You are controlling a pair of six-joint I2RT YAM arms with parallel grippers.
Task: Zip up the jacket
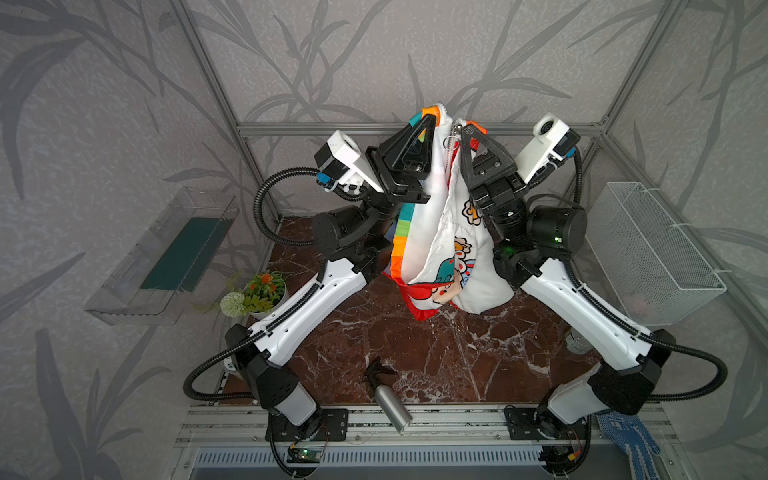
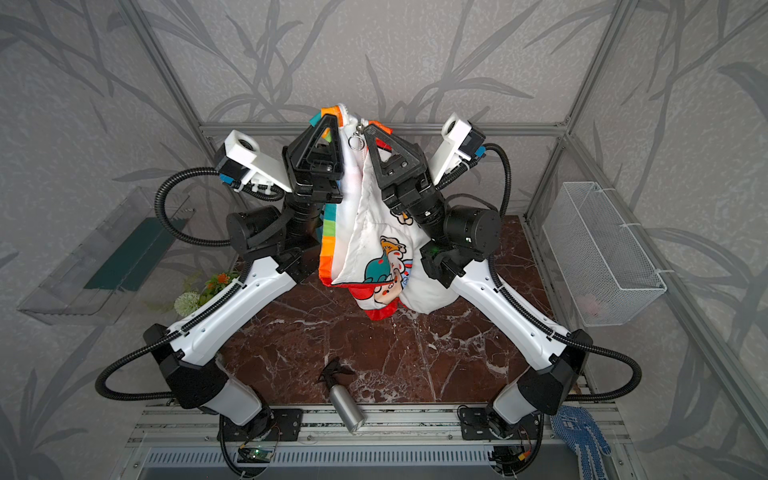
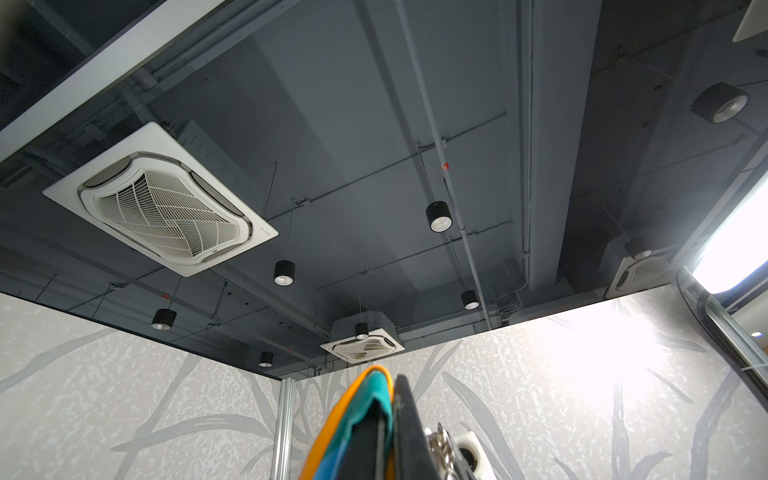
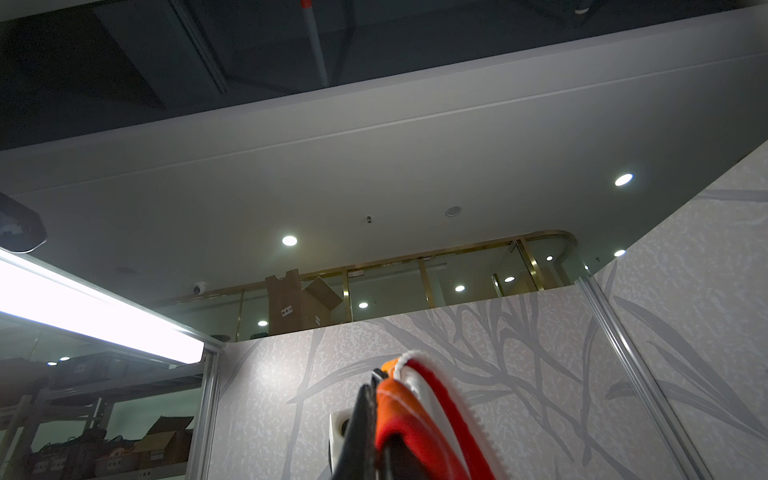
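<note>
Left arm and right arm reach upward, jaws clamped (tips close together).

The marbled table bears a lying spray bottle, a flower pot and possibly a grey jar.

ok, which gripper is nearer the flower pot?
Left. The left gripper grips the jacket on the flower pot side; the right gripper grips it beyond the fabric, farther off.

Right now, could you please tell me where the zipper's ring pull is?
In both top views the ring pull hangs near the top of the lifted jacket, between the left gripper and right gripper.
</note>
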